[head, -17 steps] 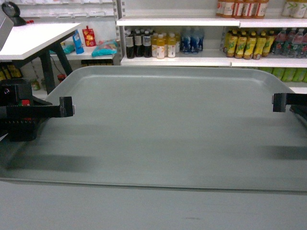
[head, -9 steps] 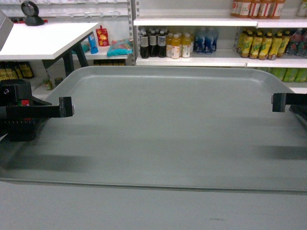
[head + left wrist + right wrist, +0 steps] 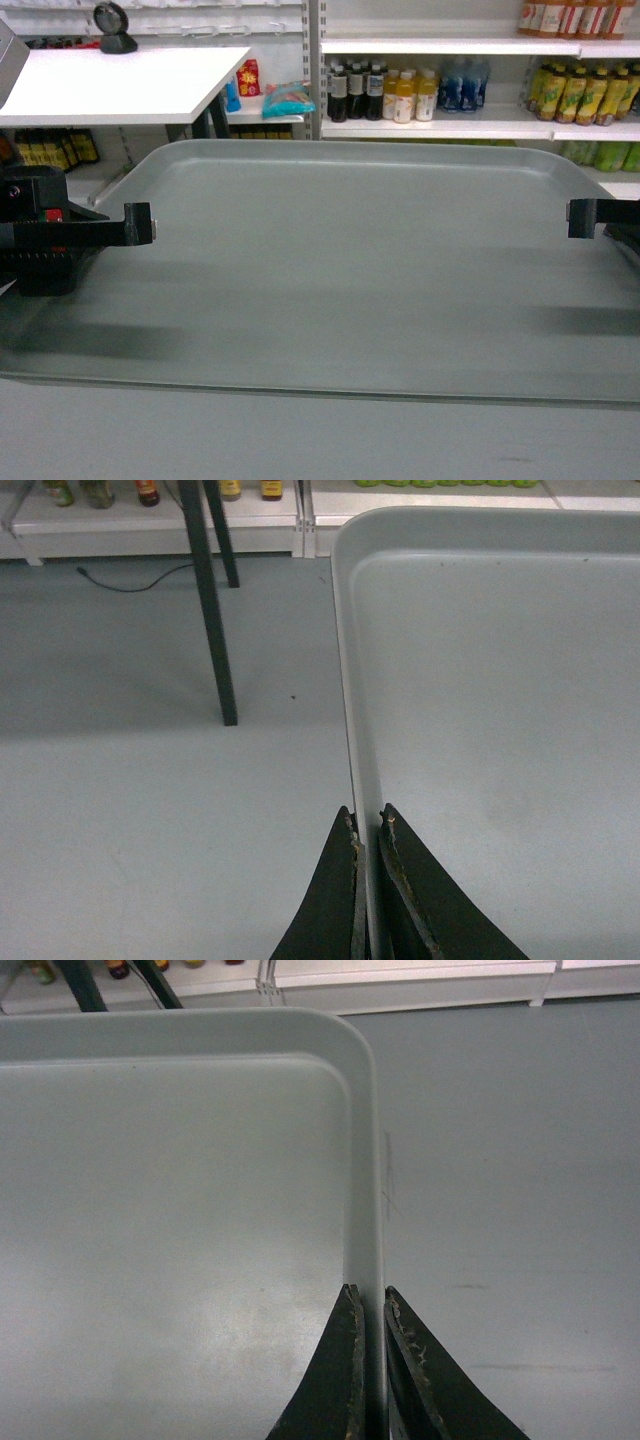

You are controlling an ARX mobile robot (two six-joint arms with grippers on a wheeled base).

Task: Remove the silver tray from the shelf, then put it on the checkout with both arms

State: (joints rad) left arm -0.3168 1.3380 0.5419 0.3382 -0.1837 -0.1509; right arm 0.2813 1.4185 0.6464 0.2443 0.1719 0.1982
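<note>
The tray (image 3: 350,260) hangs level in the air over the floor (image 3: 150,810), between the two arms. Left jaws (image 3: 367,825) pinch its left rim, right jaws (image 3: 366,1302) its right rim. The counter (image 3: 110,85) stands ahead on the left, well apart.

Silver tray (image 3: 350,270) between left hand (image 3: 140,222) and right hand (image 3: 582,217), checkout (image 3: 120,85) behind at left
</note>
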